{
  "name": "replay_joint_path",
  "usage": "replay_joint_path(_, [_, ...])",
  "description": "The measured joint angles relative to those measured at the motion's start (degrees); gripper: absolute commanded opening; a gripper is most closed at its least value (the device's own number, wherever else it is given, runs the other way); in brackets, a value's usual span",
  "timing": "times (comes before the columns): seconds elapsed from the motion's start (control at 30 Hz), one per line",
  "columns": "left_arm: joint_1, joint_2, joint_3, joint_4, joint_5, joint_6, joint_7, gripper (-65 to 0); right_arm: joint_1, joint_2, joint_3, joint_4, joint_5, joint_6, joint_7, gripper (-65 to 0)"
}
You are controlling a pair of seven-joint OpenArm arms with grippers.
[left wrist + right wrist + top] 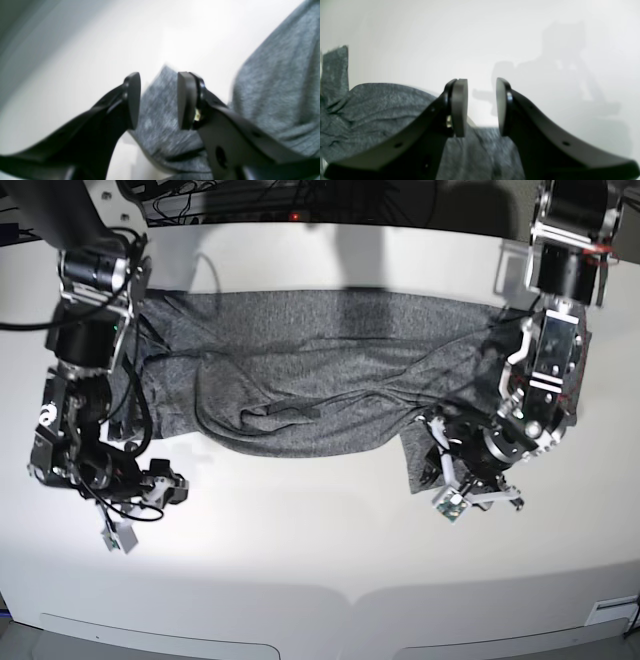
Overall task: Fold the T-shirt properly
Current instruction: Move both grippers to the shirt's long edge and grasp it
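Base view: the T-shirt (310, 385) lies spread along the table's (330, 540) far edge. Left gripper (158, 101) stands spread over a grey flap; right gripper (481, 107) spread, pinching nothing.

The T-shirt (300, 380) runs under both arms at the worktop's (320, 560) side edges; wrist views blur its weave.

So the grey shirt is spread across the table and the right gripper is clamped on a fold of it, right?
Not quite. The right wrist view shows the right gripper open with bare table between its jaws, gripping nothing. The T-shirt is spread across the table as you say.
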Motion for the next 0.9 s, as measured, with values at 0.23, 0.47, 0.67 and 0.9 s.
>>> replay_joint_path(0.23, [-9.4, 4.5, 0.0, -14.9, -14.4, 0.7, 10.4, -37.9, -2.3, 2.0, 3.6, 3.2, 2.7, 0.0, 0.4, -45.2])
replay_joint_path(0.47, [-10.1, 5.9, 0.0, -17.0, -9.7, 0.7, 6.9, -37.9, -2.3, 2.0, 3.5, 3.2, 3.2, 0.0, 0.3, -45.3])
replay_joint_path(0.67, [-10.2, 5.9, 0.0, -22.5, -8.2, 0.7, 5.5, -37.9, -2.3, 2.0, 3.5, 3.2, 5.9, 0.0, 0.1, -45.2])
replay_joint_path(0.9, [-10.6, 7.0, 0.0, -26.9, -8.3, 4.6, -0.2, -46.1, -2.4, 1.9, 3.6, 3.2, 7.2, 0.0, -1.2, -45.3])
